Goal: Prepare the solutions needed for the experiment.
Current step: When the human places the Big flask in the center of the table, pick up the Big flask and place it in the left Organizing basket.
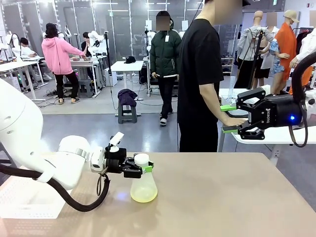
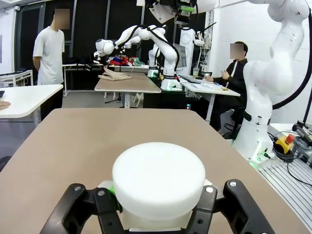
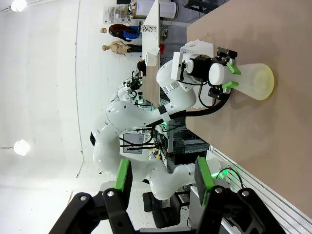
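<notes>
Two arms share the work, but one plainly has the job: the left gripper [image 1: 142, 166] sits in the lower left of the front view, jaws clamped on the neck of the flask [image 1: 143, 187], just under its white cap [image 2: 158, 178]. The flask stands upright on the table [image 1: 237, 197], base down, its long axis vertical, with the pale yellow solution [image 1: 143, 196] lying as a shallow layer at the bottom. The gripper comes at it level from the picture's left, so the fingers cross the neck at right angles to that axis (a good hold for a straight lift, I judge, provided the wrist stays level and the liquid is not tipped).

In the left wrist view the cap fills the space between the fingers in the lower middle of the frame, green pads [image 2: 111, 189] pressed in beside it.

The right gripper [image 1: 230, 118] hangs at the right edge of the front view, well apart from the flask and above table height, jaws partly spread and holding nothing. From its own camera the flask [image 3: 253, 81] lies in the upper right, far off. The left arm is clearly the nearer one.
</notes>
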{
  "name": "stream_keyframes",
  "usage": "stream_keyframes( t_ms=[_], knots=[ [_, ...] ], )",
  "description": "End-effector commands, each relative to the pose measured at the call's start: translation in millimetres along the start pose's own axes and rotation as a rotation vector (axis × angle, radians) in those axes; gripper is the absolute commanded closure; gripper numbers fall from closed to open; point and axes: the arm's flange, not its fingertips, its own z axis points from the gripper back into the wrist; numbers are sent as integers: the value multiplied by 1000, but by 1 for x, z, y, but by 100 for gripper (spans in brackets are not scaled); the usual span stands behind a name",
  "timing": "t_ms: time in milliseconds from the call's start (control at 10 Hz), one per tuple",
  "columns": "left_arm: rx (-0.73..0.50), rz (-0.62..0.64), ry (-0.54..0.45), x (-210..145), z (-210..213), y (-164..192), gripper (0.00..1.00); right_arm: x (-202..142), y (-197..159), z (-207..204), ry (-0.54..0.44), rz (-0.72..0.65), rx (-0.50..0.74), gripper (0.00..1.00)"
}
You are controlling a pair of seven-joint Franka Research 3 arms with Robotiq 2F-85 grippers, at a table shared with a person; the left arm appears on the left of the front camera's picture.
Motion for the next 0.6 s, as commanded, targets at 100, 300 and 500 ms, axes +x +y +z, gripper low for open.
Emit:
stream_keyframes(
  t_ms=[100, 300, 500],
  knots=[
    [48, 42, 10, -1, 2, -4, 100, 0, 0, 1, 3, 5, 8, 34],
    [72, 150, -28, 7, 1, -2, 100, 0, 0, 1, 3, 5, 8, 34],
    [58, 127, 6, 26, 5, -6, 100, 0, 0, 1, 3, 5, 8, 34]
  ],
)
